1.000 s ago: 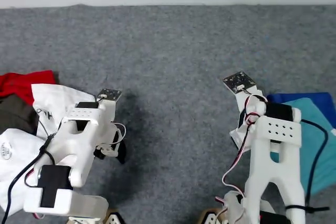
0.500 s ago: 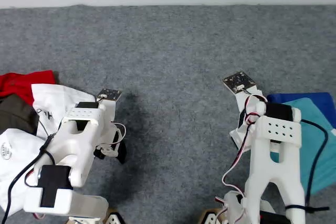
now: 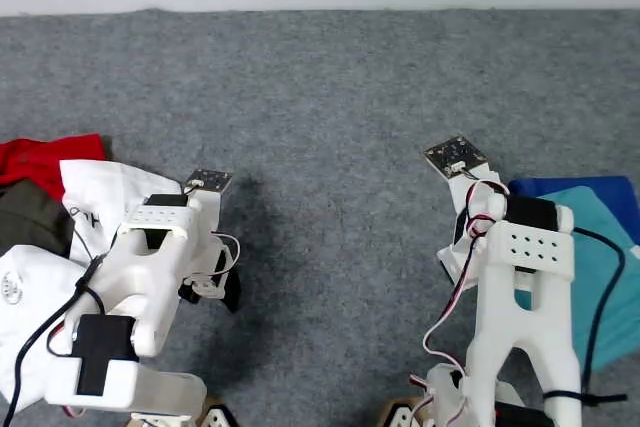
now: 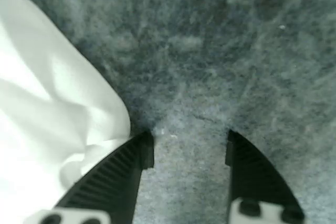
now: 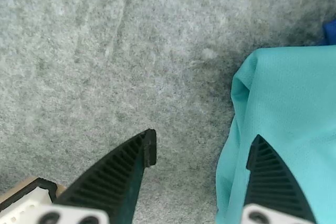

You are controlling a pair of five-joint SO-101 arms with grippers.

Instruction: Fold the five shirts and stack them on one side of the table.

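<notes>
Shirts form two groups: white shirt [image 3: 100, 192], red shirt [image 3: 45, 159] and dark shirt [image 3: 30, 217] crumpled at the tabletop's [image 3: 340, 97] left edge; teal shirt [image 3: 600, 247] smooth over blue shirt [image 3: 580, 187] at the right edge. Both the left gripper [image 4: 189, 141] and right gripper [image 5: 204, 141] gape, empty.

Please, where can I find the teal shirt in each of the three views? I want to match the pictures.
High view: the teal shirt lies at the table's right edge, over the blue shirt, partly hidden by the right arm.
Right wrist view: the teal shirt lies beside the open right tool, one finger over its edge.
Left wrist view: a white shirt lies beside the left tool.
Shared landmark: the grey table cover.
</notes>
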